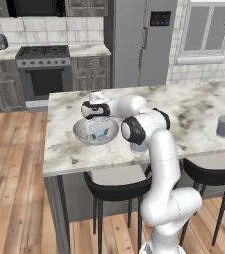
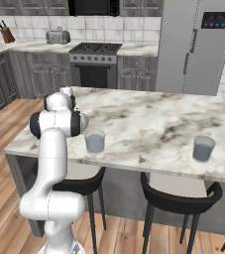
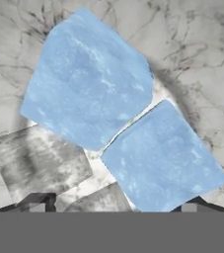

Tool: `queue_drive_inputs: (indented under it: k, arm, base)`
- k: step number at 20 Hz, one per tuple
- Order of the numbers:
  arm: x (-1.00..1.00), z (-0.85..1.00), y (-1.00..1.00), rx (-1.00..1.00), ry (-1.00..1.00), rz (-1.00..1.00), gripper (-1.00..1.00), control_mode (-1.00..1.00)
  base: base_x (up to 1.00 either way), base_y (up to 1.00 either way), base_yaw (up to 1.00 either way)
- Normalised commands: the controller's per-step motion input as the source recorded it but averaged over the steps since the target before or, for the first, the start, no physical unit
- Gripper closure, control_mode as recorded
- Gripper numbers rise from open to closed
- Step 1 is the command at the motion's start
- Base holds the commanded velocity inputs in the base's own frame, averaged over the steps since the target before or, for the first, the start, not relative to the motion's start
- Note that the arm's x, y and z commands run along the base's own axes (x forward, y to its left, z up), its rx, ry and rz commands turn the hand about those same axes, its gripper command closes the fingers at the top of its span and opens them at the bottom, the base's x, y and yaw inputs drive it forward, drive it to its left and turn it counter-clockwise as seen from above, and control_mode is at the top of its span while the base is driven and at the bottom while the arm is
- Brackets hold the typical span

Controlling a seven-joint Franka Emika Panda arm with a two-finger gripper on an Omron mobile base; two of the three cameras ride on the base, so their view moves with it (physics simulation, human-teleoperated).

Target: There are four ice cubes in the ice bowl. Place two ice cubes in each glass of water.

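Observation:
My gripper point(image 1: 95, 127) reaches down into the ice bowl point(image 1: 79, 133), a wide clear bowl on the marble island's left part. Pale-blue ice cubes point(image 1: 102, 134) lie in it under the hand. Up close, the hand view shows two blue ice cubes: a large one point(image 3: 86, 79) at upper left and another point(image 3: 163, 158) at lower right. The lower cube's near edge lies between the two dark fingertips point(image 3: 197, 205). The gripper point(image 3: 116, 207) stands open, its jaws wide apart. One glass of water point(image 2: 94, 142) stands near the island's front edge beside my arm. The other glass point(image 2: 203, 148) stands far right.
Two greyish translucent ice cubes lie beside the blue cubes on the bowl floor. Black stools point(image 1: 116, 188) stand under the island's front edge. A stove point(image 1: 43, 64) and a fridge point(image 1: 141, 42) line the back wall.

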Motion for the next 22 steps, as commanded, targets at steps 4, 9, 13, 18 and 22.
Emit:
queue_drive_inputs:
  k: [4, 9, 13, 18, 22]
  arm:
    - [-0.25, -0.26, 0.0, 0.0, 0.0, -0.04, -1.0, -1.0]
    - [-0.05, -0.31, 0.0, -0.02, 0.0, -0.06, -1.0, -1.0]
    - [0.0, -0.58, 0.0, -0.01, 0.0, -0.06, -1.0, -1.0]
    - [0.0, -0.61, 0.0, 0.0, 0.0, -0.06, -1.0, -1.0]
    - [-0.01, -0.65, 0.0, 0.0, 0.0, -0.05, -1.0, -1.0]
  base:
    - [0.0, 0.0, 0.0]
    - [0.0, 0.0, 0.0]
    - [0.0, 0.0, 0.0]
    - [0.0, 0.0, 0.0]
    - [0.0, 0.0, 0.0]
